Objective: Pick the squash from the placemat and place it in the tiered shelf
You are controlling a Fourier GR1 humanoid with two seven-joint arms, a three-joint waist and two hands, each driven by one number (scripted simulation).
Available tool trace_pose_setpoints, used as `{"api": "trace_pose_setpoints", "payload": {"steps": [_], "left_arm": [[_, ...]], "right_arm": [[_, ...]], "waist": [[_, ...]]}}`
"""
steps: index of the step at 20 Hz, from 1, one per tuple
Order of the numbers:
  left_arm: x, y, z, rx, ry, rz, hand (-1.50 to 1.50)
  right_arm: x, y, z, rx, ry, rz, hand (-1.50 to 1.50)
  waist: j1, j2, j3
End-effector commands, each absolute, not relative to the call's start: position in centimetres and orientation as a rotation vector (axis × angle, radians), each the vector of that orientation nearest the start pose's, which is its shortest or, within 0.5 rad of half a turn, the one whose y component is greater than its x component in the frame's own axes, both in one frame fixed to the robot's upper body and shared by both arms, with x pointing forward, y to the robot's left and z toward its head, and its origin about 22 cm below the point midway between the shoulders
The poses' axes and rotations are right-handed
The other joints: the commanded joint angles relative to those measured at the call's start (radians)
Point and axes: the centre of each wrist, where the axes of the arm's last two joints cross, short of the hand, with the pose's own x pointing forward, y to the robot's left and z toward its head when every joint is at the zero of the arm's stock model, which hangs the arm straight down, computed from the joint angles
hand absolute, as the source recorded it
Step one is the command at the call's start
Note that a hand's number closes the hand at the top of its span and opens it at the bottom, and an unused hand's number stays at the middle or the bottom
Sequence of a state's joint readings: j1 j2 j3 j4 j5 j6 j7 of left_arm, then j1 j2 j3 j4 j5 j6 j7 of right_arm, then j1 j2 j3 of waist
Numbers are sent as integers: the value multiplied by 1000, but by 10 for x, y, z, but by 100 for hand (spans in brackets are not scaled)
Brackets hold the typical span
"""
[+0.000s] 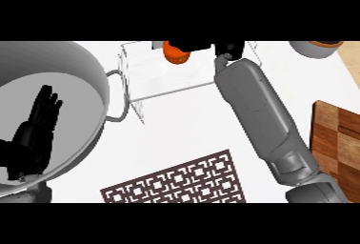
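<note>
Left hand (34,129) was open over one grey round bowl (88,66); right hand (231,48), grip unclear, sat by one orange squash (175,55) in one clear tiered shelf (165,78).

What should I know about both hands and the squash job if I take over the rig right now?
Left hand: open, resting at the view's left over the grey pot.
Right hand: arm stretched to the tiered shelf, fingers curled on the squash at the shelf's far side.
Done: squash is off the placemat and at the shelf.
Left: cannot tell if it rests on a tier yet; set it down, let go, draw the arm back.
</note>
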State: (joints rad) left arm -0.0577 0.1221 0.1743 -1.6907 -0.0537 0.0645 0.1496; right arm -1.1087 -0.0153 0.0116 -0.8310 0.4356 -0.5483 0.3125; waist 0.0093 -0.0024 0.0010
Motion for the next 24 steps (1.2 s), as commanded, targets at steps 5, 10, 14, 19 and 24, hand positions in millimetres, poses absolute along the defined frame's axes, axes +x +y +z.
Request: {"api": "trace_pose_setpoints", "payload": {"steps": [5, 10, 14, 19, 24], "left_arm": [[250, 274, 59, 267, -1591, 55, 0], [243, 274, 52, 288, -1593, 64, 0], [239, 274, 53, 273, -1584, 48, 0], [250, 282, 66, 255, -1606, 41, 0], [259, 255, 60, 265, -1586, 50, 0]], "right_arm": [[421, -147, 204, -626, -1677, -66, -150], [392, -221, 203, -656, -1618, -75, -150], [356, -258, 221, -633, -1630, -61, -150], [325, -299, 217, -575, -1632, -49, -150], [297, -337, 204, -548, -1657, -50, -150]], "waist": [[-34, -8, -1], [-49, -10, 0], [-42, -8, -1], [-22, -1, -1], [-23, 1, 0]]}}
